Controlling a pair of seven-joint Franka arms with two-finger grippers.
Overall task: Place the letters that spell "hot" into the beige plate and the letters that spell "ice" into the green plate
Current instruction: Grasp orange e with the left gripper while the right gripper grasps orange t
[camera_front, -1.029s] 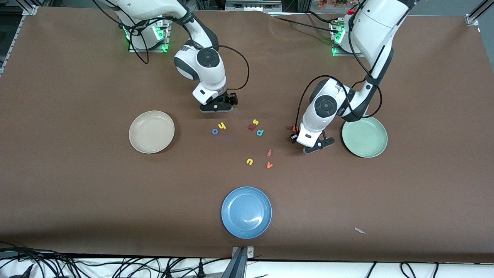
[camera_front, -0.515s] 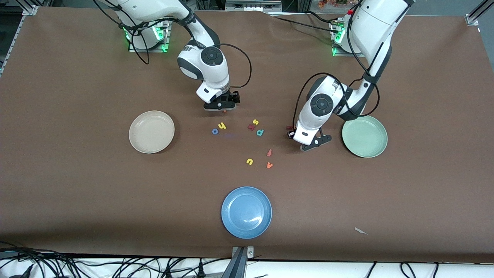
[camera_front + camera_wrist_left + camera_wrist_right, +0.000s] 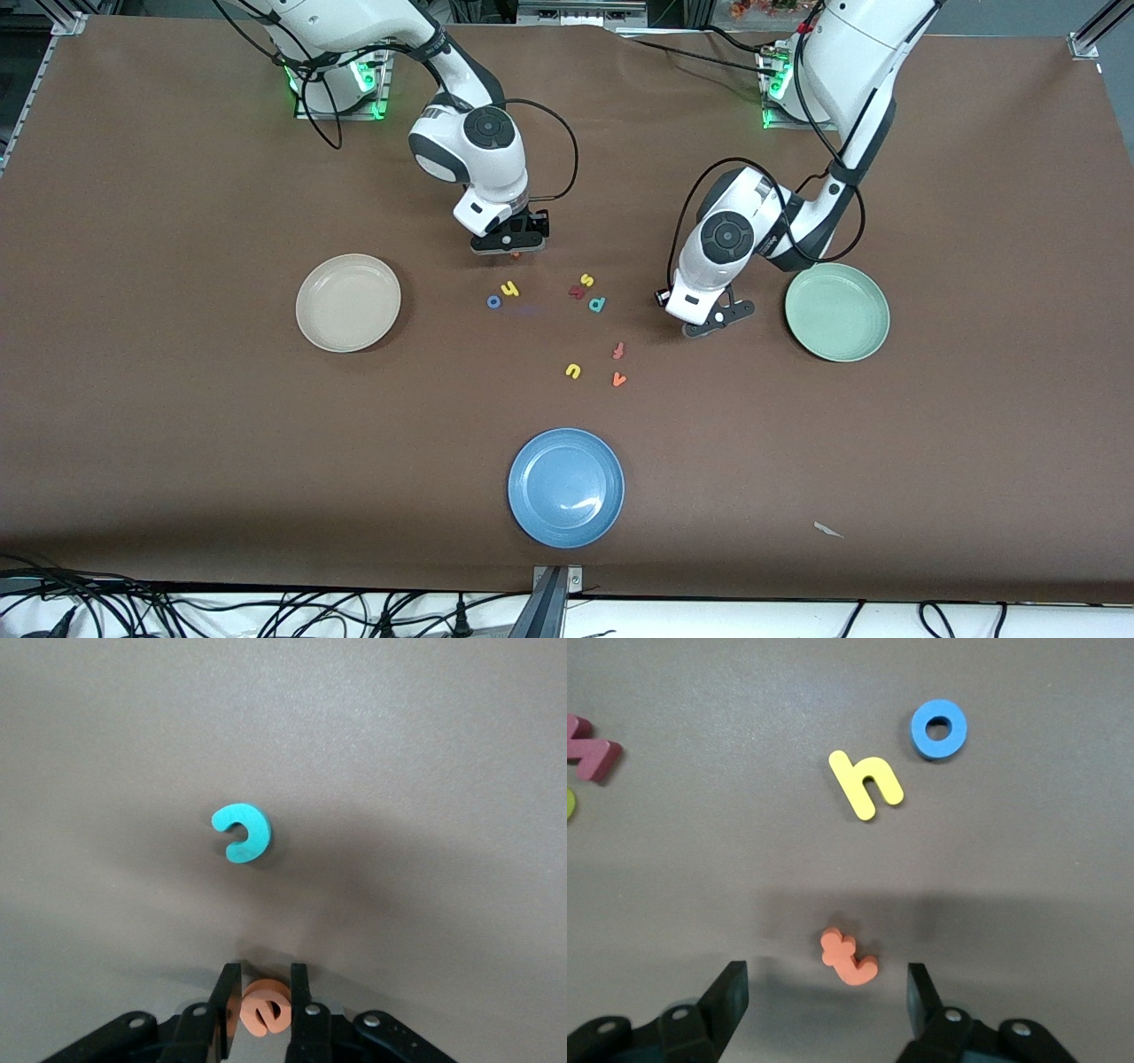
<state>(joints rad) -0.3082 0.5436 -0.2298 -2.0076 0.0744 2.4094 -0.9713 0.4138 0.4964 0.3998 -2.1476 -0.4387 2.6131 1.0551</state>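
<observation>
The left gripper point(image 3: 263, 1010) stands part-open around the orange "e" point(image 3: 265, 1010) beside the green plate point(image 3: 877, 330); the right gripper point(image 3: 824, 1003), fingers apart, straddles the orange "t" point(image 3: 848, 958), its long axis running ten to four o'clock.

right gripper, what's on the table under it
Under the open right gripper an orange "t" lies flat on the brown table, between the fingers, untouched. Nothing else is there.

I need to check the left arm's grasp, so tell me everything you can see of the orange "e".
The orange "e" is a small, thick letter that looks like soft matte foam, with its inner opening visible. It lies not yet gripped between the left gripper's two dark fingers, one on each side, still on the brown table. The teal "c" lies flat on the table too, apart from it. Nothing else touches it.
</observation>
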